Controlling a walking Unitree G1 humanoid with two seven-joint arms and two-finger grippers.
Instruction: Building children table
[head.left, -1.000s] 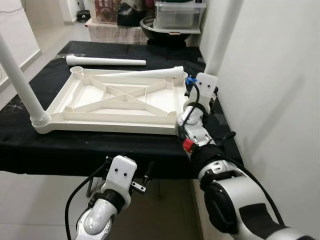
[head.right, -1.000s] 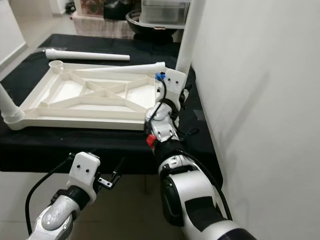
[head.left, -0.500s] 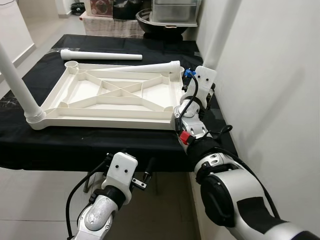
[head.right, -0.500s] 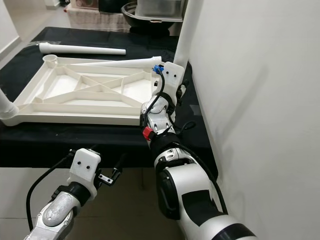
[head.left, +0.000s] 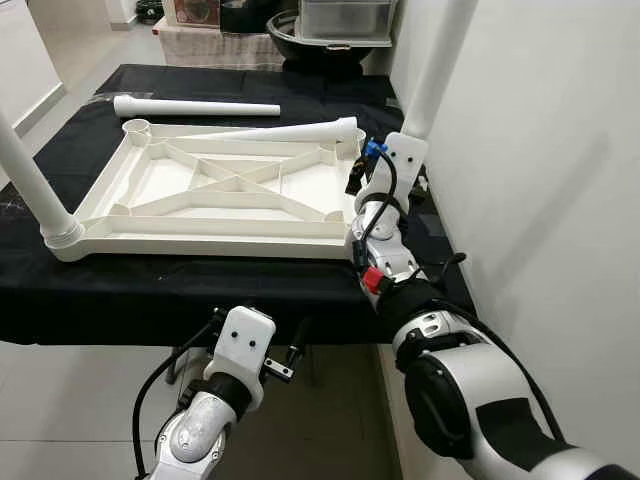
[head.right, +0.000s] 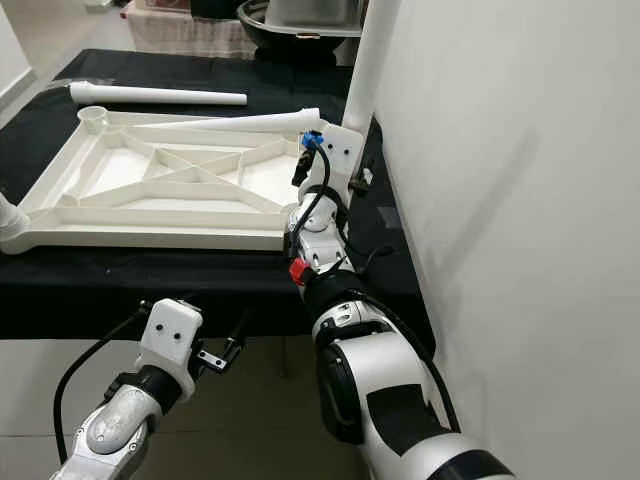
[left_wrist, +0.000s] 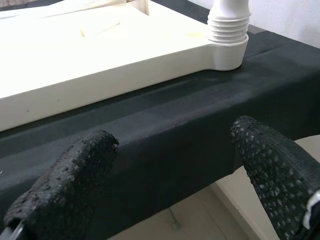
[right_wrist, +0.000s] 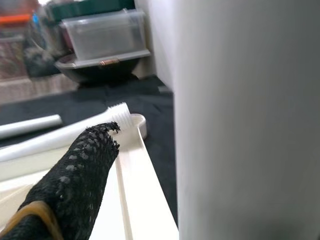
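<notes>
The right gripper (head.left: 392, 165) is open around the tall white leg (head.left: 436, 60) at the tabletop's corner.
It has probably let go of the leg. The upside-down tabletop (head.left: 215, 195) lies on the black table (head.left: 150, 290). The left gripper (left_wrist: 175, 165) waits open, in front of the edge.
</notes>
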